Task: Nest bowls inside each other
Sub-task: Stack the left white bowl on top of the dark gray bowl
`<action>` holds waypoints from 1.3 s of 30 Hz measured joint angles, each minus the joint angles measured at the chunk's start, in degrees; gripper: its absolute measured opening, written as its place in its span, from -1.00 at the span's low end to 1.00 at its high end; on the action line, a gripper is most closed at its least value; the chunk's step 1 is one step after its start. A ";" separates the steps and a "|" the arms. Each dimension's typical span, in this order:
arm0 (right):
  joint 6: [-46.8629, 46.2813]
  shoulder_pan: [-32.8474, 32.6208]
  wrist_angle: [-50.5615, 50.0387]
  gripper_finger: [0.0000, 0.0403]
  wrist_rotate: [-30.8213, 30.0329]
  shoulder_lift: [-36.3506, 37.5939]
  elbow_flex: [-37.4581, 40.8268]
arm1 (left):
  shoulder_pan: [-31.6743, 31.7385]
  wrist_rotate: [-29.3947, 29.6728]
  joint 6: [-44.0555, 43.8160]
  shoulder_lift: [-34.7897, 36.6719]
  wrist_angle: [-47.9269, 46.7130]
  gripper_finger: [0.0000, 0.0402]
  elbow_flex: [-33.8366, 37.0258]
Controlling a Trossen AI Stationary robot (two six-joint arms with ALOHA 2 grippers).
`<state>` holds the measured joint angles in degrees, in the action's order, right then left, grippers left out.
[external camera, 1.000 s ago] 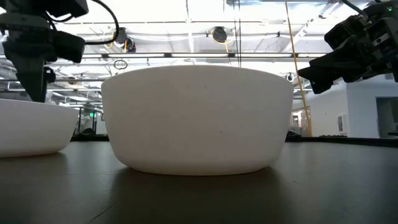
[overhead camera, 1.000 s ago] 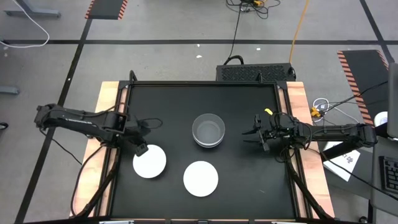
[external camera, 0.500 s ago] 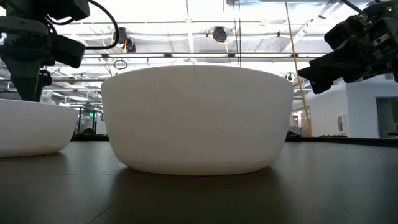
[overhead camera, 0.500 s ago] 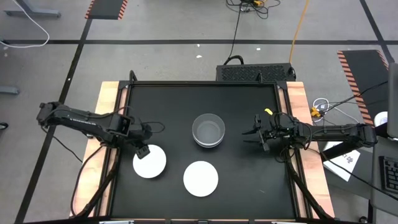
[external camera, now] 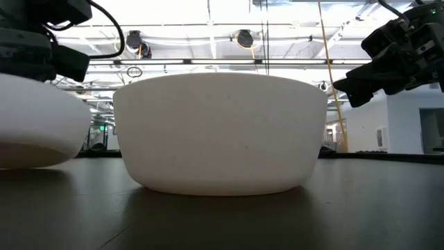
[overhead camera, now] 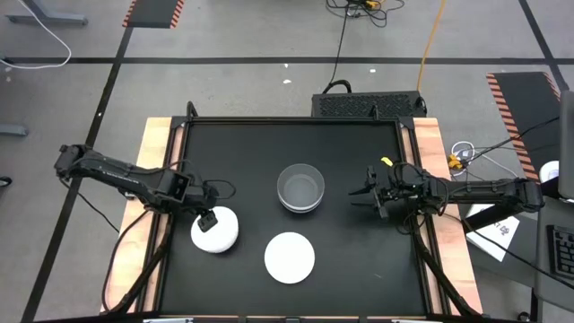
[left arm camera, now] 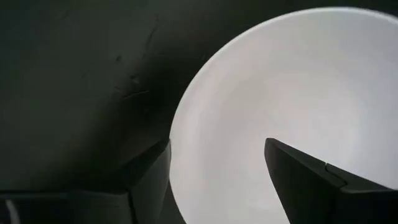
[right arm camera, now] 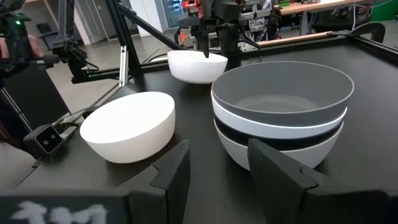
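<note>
Here the left gripper (overhead camera: 208,220) has its fingers astride the rim of a plain white round bowl (overhead camera: 216,231), tilted at the table's left; right gripper (overhead camera: 367,194) hangs partly open, empty, beside the grey-topped nested bowl stack (overhead camera: 300,187)

A stack of nested grey, white and black round bowls (overhead camera: 300,188) sits near the centre of the black tabletop (overhead camera: 359,260). A plain white round bowl (overhead camera: 290,257) lies toward the front edge. Another white bowl (overhead camera: 215,231) lies near the left edge.
</note>
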<state>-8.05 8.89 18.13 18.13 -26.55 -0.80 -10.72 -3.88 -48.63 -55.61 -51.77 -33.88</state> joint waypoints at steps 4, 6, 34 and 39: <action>0.13 0.00 -0.01 -0.24 0.02 0.00 0.00 | -0.02 1.40 0.67 0.01 0.98 0.22 0.45; 0.13 0.00 -0.02 -0.24 0.02 0.00 0.00 | 0.00 1.44 1.53 0.02 2.35 0.18 0.45; -0.24 0.00 0.04 -0.24 0.02 0.00 0.00 | 0.06 2.41 11.41 0.03 3.04 0.19 -5.23; -0.24 0.00 0.04 -0.24 0.00 0.00 0.00 | 0.92 1.21 9.41 0.02 -5.05 0.19 -5.63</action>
<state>-8.29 8.88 18.17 18.14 -26.55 -0.80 -9.80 -2.67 -39.22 -55.59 -56.81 -39.51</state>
